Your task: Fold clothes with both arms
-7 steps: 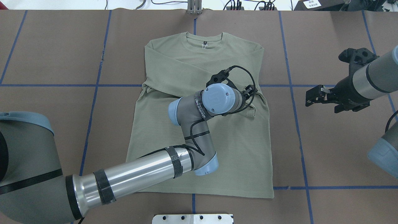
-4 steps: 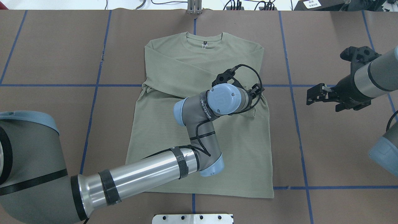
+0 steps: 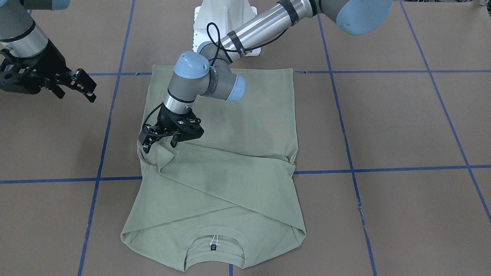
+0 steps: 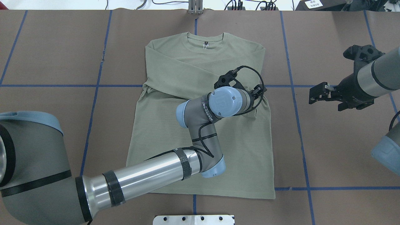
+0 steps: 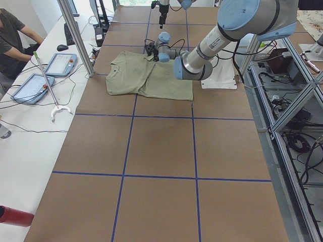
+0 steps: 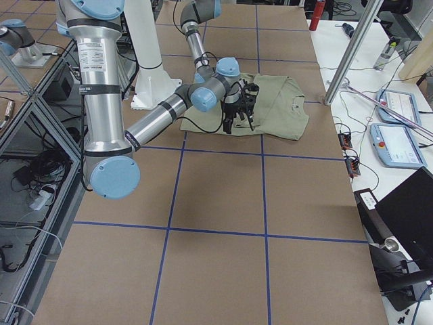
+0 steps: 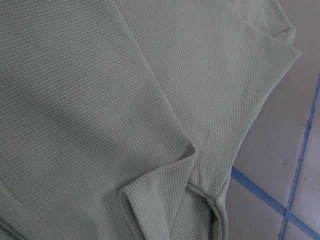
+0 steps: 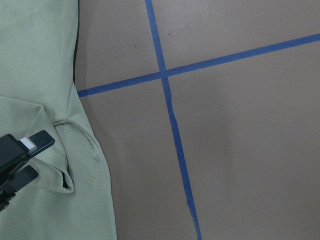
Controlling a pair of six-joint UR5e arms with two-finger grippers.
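As sleeves (image 3: 215, 174) are laid crossed on the shirt (image 3: 253, 126): left gripper (image 3: 160, 145), right gripper (image 4: 313, 95) held spread, empty; hem corners (image 3: 287, 73) judged to be grasped next.

My left arm (image 4: 150, 172) reaches over the shirt (image 4: 175, 62) from its hem side, elbow bent, wrist pointing down near the shirt's edge on my right. The left gripper (image 3: 160, 145) has its fingers spread, low over the cloth. My right arm (image 4: 372, 78) hovers beyond that same edge, its right gripper (image 4: 314, 93) spread and facing down at the bare table.
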